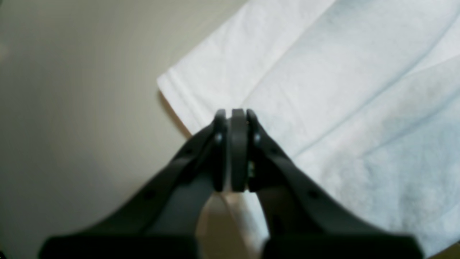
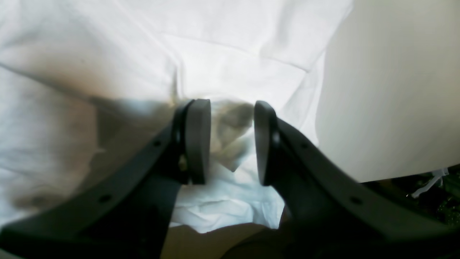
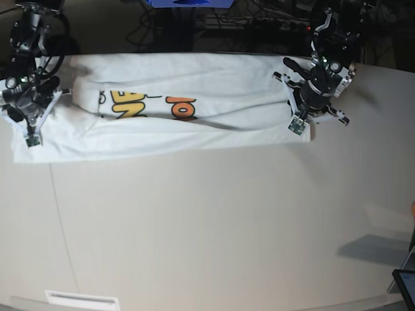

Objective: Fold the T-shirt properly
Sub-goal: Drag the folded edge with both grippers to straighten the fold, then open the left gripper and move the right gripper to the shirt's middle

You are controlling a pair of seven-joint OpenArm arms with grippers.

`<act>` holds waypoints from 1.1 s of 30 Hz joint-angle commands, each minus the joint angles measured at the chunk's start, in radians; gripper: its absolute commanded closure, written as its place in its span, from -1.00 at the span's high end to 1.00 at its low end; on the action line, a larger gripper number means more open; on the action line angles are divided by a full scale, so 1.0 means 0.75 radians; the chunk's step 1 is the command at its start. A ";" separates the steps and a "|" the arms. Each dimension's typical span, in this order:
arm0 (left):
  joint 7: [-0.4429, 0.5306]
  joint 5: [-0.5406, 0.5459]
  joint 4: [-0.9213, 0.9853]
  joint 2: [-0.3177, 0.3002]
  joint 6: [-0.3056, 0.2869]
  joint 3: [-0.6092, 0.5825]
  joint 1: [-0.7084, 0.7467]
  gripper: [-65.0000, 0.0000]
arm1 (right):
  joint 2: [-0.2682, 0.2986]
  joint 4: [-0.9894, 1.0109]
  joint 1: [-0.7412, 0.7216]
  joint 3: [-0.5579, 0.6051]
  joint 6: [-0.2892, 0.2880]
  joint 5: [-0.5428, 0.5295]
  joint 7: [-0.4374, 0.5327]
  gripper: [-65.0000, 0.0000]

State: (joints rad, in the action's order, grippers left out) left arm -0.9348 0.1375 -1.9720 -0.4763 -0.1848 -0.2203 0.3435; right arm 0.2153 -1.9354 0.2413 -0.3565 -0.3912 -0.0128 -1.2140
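The T-shirt lies as a long white band across the far side of the table, with yellow and orange print showing near its middle. My left gripper hovers at a corner of the T-shirt, its jaws parted by a thin slit with no cloth pinched. That arm is at the band's right end. At the band's left end is the right arm. There my right gripper stands open over rumpled cloth, which lies loose below the fingers.
Bare beige table stretches in front of the shirt. Dark cables and gear line the far edge. A white strip sits at the front left, and a dark device at the front right corner.
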 commanded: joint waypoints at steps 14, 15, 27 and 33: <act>0.186 0.018 -0.076 -0.008 -0.201 0.017 0.032 -0.31 | 0.021 -0.015 -0.018 -0.045 0.011 0.010 0.016 -0.38; 0.227 0.035 -0.078 0.008 -0.244 0.021 0.046 -0.32 | 0.021 -0.015 -0.018 -0.045 0.011 0.010 0.016 -0.38; 0.351 0.059 -0.064 0.258 -0.289 0.301 -0.001 -1.00 | 0.021 -0.015 -0.018 -0.039 0.011 0.010 0.018 -0.38; 0.243 0.059 -0.007 0.286 -0.291 0.477 -0.048 -1.00 | 0.019 -0.017 -0.018 -0.039 0.003 0.010 0.020 -0.39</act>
State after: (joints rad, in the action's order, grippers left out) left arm -0.7799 0.1692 -1.9594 -0.2504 -0.4011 0.1337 0.3172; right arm 0.2150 -1.9327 0.2359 -0.3828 -0.3916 -0.0109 -1.2129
